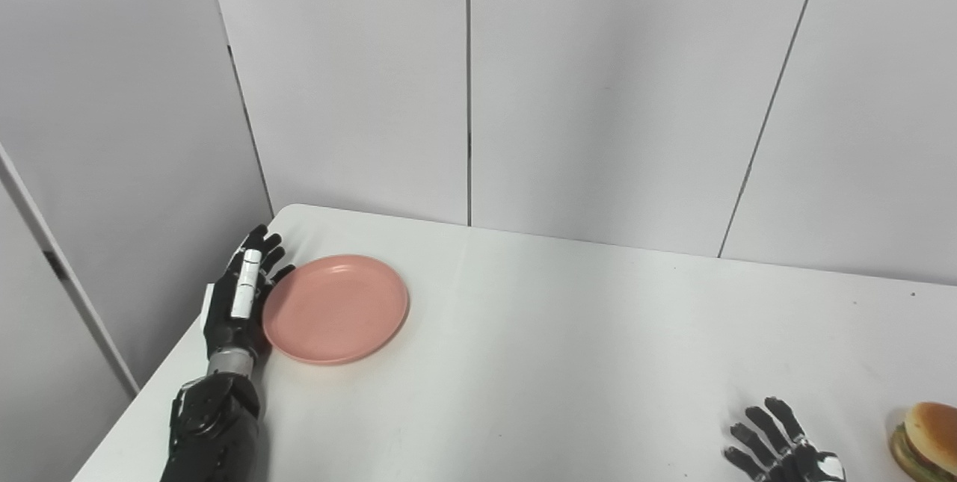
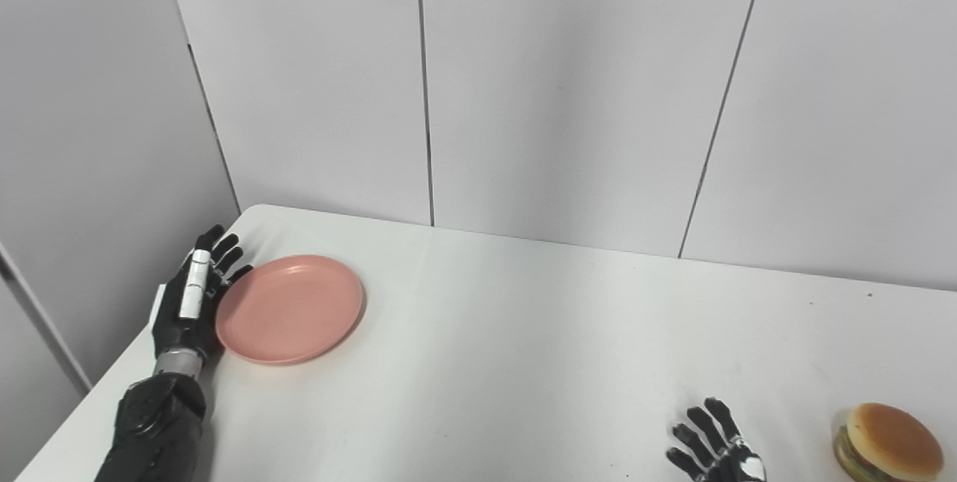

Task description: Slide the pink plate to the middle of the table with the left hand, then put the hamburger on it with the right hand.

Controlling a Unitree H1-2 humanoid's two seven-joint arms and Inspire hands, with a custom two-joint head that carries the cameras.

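Pink plate [image 1: 335,309] lay flat and empty on the white table [image 2: 523,332], toward the far left corner, well short of the table's middle. Its left rim met the left hand [image 1: 238,301], which stood on edge along that side with the palm turned toward the plate. The fingers [image 1: 258,246] of this hand were stretched straight out, pointing to the far side, slightly fanned, and closed on nothing; they lay against or just beside the rim, and whether they actually pressed it could not be told. The dark forearm ran from the near left edge of the table up to the wrist.

At the near right, the hamburger [image 2: 887,443] sat on the table close to the right edge, bun on top, with a green layer showing beneath it. In the left eye view it was partly cut by the picture's edge. The right hand [image 2: 716,450] rested near the bottom edge, just to the left of the hamburger and apart from it, with a bare strip of table between them. Its fingers were spread, pointing to the far left, holding nothing; only the upper part of the hand showed.

Behind the table stood grey wall panels [image 1: 598,93] with dark vertical seams.
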